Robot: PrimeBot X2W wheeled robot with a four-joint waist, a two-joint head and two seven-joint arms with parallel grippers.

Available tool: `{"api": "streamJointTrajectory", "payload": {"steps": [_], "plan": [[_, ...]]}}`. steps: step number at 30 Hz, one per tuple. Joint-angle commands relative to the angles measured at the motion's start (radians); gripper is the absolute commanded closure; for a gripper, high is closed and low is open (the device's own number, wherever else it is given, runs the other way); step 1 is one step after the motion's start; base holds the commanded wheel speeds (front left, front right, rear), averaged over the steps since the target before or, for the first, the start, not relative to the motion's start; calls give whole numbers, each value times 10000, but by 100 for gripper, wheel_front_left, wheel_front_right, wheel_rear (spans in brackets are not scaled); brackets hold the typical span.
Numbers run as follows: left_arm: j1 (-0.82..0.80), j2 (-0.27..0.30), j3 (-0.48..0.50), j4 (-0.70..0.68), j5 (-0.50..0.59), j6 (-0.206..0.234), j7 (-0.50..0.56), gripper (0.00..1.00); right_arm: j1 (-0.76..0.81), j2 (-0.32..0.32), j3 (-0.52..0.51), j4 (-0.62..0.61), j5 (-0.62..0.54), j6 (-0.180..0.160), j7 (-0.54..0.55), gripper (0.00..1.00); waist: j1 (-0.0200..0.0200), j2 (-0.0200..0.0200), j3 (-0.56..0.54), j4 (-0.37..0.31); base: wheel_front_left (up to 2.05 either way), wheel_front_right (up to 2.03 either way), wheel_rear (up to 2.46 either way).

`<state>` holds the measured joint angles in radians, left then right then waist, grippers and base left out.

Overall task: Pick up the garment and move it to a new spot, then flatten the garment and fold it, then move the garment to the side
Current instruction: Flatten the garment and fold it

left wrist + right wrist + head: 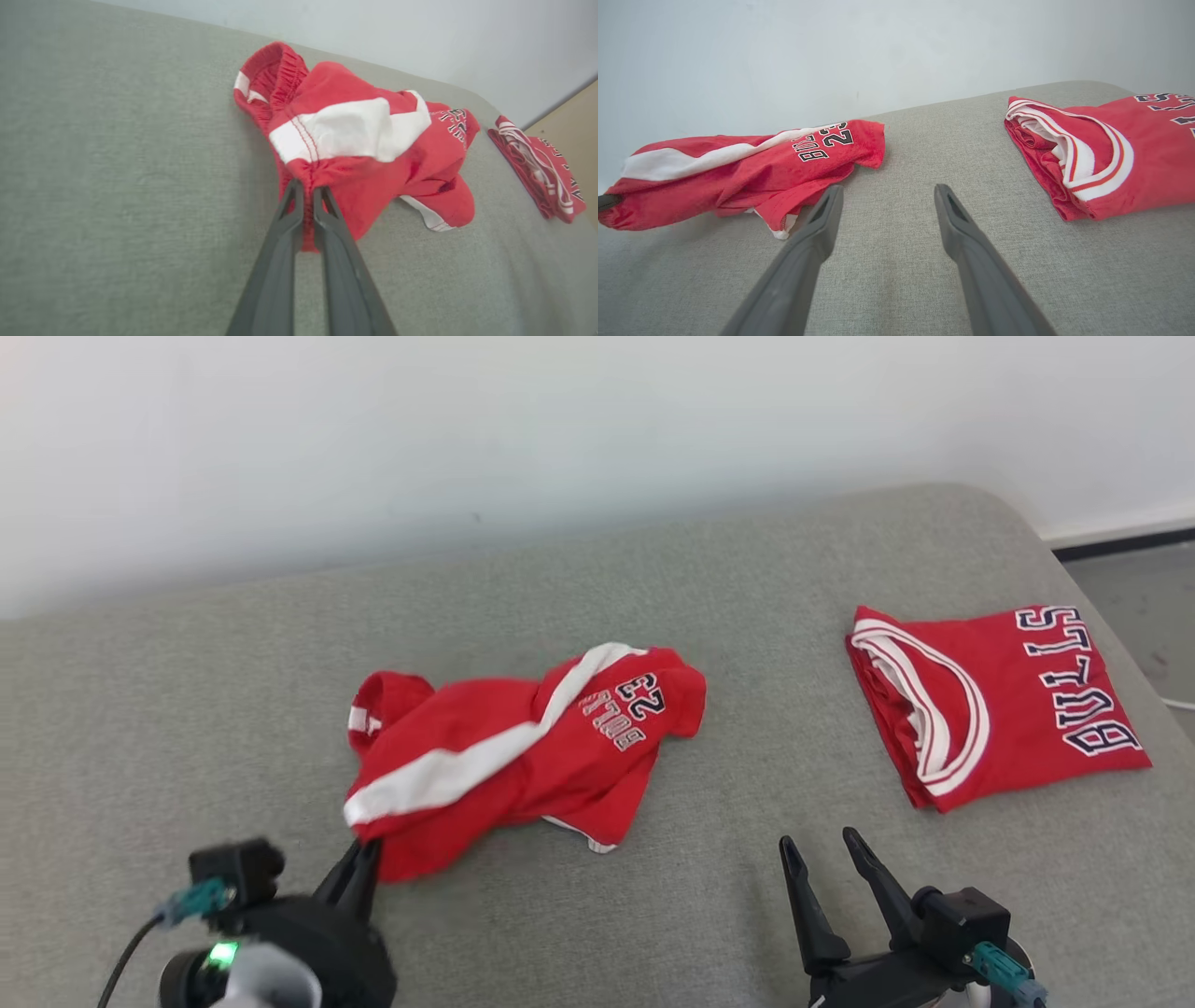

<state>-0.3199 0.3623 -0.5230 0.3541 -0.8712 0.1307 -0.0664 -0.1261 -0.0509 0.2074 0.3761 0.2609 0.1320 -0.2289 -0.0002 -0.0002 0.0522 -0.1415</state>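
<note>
You're seeing the left gripper (363,849) clamping the red shorts (523,756) at their near edge; right gripper (819,837) is sitting wide open (holding nothing).

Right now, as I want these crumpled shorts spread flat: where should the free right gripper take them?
Probably the white-trimmed hem corner of the shorts, coming in low from the robot's right. It juts out free of the heap, nearest the open right gripper, and lies opposite the waistband end that the left gripper pinches.
</note>
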Motion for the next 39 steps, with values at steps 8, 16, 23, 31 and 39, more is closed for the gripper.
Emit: {"api": "streamJointTrajectory", "payload": {"steps": [8,16,23,31,39], "plan": [[1102,482,152,-77,96,689,-177,100,9,0,-72,-176,-45,-29,66,0,2,2,-118,149,0,0,0],[1307,171,496,367,13,974,-1051,0,2,2,-146,-203,-67,-29,69,0,2,2,-118,-36,0,0,0],[1595,52,1169,-249,549,795,-1932,0,191,-37,-374,-197,-87,-29,76,0,2,2,-321,123,0,0,0],[2647,-930,3423,-2156,2736,249,-1988,0,138,-38,-434,-307,-191,-29,154,0,2,2,-548,471,0,0,0],[3395,-2190,4888,-2928,5132,-917,-1981,0,-255,-267,-335,-293,-217,-29,459,0,2,2,-671,888,0,0,0]]}}
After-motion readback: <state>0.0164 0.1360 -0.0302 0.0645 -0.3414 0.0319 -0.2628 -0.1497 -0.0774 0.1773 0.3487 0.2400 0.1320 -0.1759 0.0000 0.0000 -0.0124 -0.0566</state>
